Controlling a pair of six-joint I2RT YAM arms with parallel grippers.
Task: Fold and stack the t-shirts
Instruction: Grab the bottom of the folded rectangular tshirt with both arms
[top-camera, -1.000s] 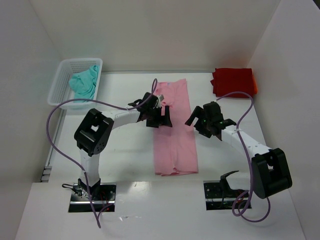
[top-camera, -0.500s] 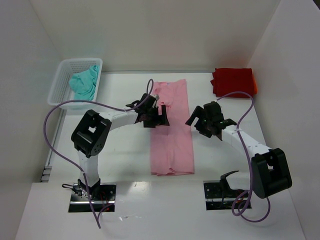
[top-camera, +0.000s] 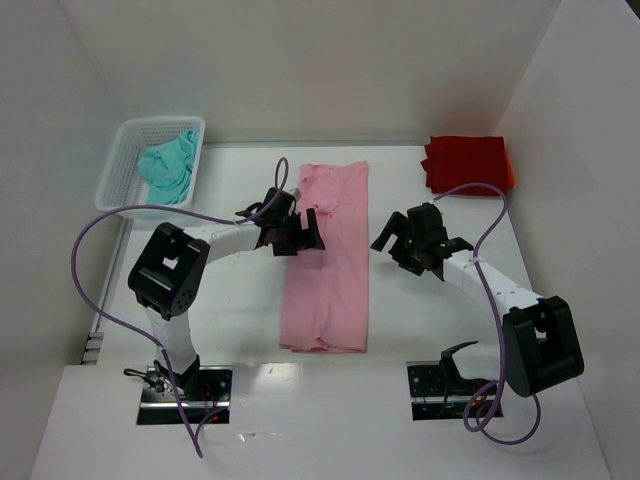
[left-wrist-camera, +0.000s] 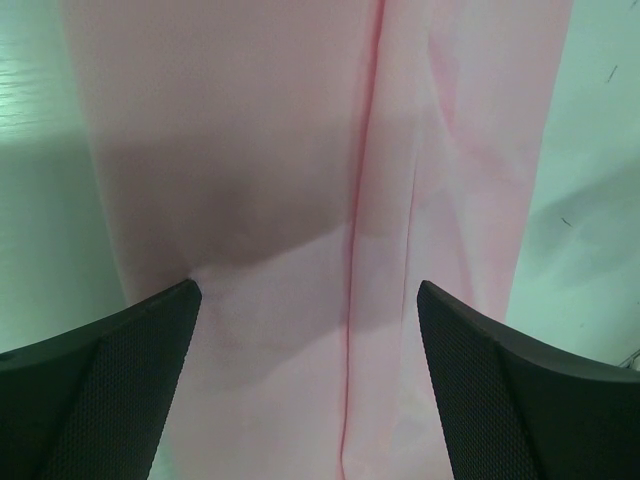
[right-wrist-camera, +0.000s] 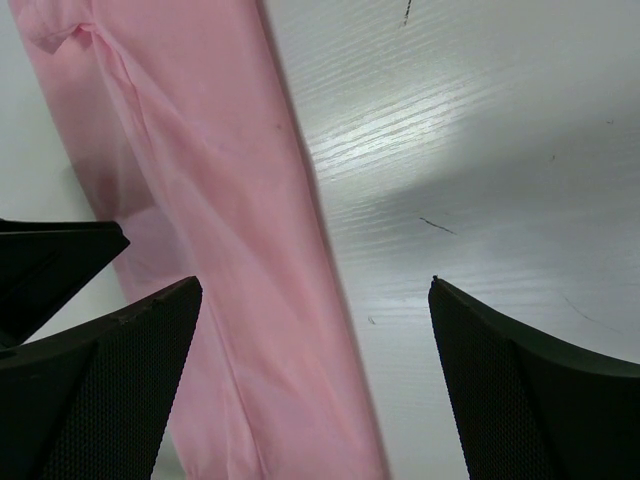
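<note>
The pink t-shirt (top-camera: 328, 262) lies flat in the middle of the white surface (top-camera: 240, 330), folded lengthwise into a long narrow strip that runs from far to near. A sleeve shows at its far end and the hem sits toward the arm bases. In the left wrist view the pink t-shirt (left-wrist-camera: 300, 140) fills most of the picture, with a lengthwise crease down its middle. In the right wrist view the pink t-shirt (right-wrist-camera: 190, 190) takes the left part, its right edge running across bare surface.

The left gripper (top-camera: 303, 233) is over the left side of the strip, toward its far half. Seen from its own wrist, the left gripper (left-wrist-camera: 308, 292) has its jaws spread wide with only pink cloth beneath them. They clamp nothing, and whether the fingers touch the cloth cannot be told.

The right gripper (top-camera: 404, 243) is just right of the strip, apart from it. From its own wrist, the right gripper (right-wrist-camera: 315, 285) also has its jaws wide apart and empty, straddling the shirt's right edge.

The red t-shirt (top-camera: 468, 163) lies folded in the far right corner of the surface. The teal t-shirt (top-camera: 168, 166) lies crumpled inside the white mesh basket (top-camera: 128, 132) at the far left.
</note>
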